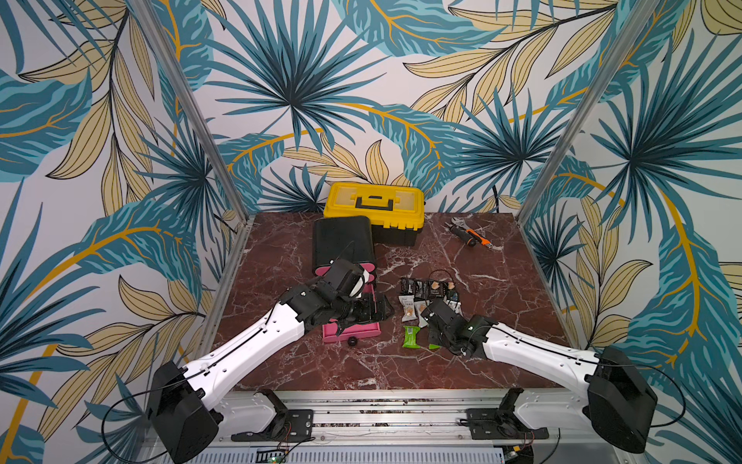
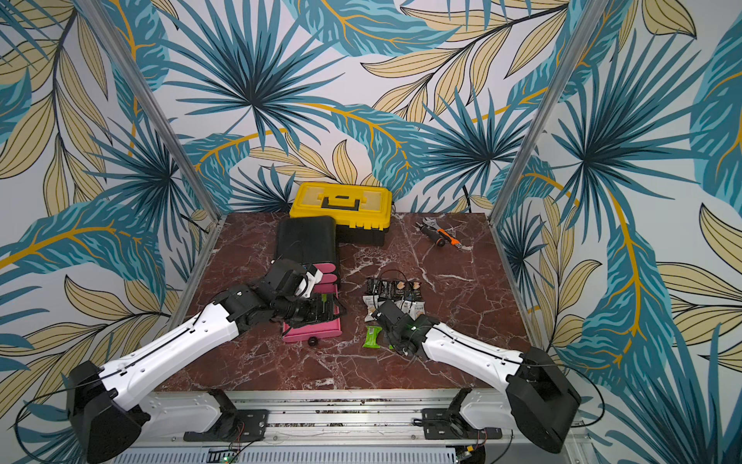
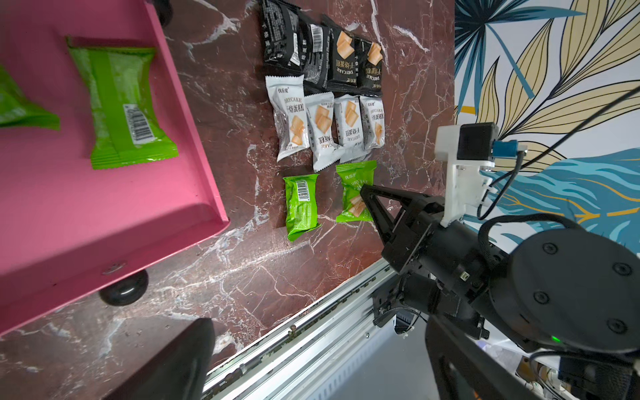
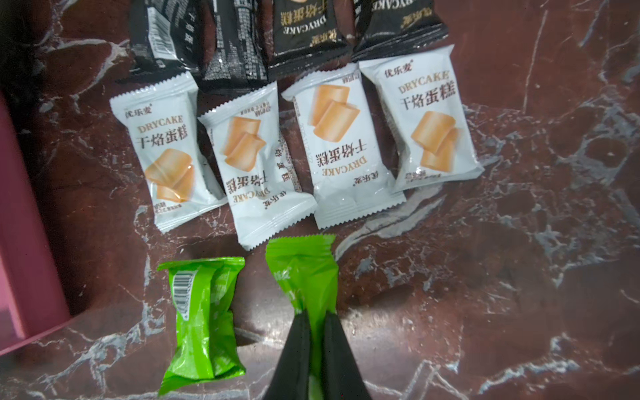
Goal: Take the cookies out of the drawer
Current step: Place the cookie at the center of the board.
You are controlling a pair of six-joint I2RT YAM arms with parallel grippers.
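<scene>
Counting 12 cookies [image 3: 329, 128] on my feeds: 4 black packets [image 3: 322, 52], 4 white packets [image 4: 346, 145], 4 green packets. Black and white lie in 2 rows mid-table, with 2 green on their near side. My right gripper [image 4: 315, 322] is pinched on 1 green packet [image 4: 304, 277]; the other [image 4: 201, 322] lies just beside it. 2 more green [image 3: 121, 104] sit in the pink drawer [image 3: 204, 162]. My left gripper [image 1: 381, 310] hangs over that drawer; I cannot tell how its jaws stand. The table [image 1: 502, 321] is red marble, with a yellow toolbox [image 1: 375, 205] at its far edge, tools [image 1: 469, 237] near the far right corner and leaf-print walls [image 1: 361, 80] around.
</scene>
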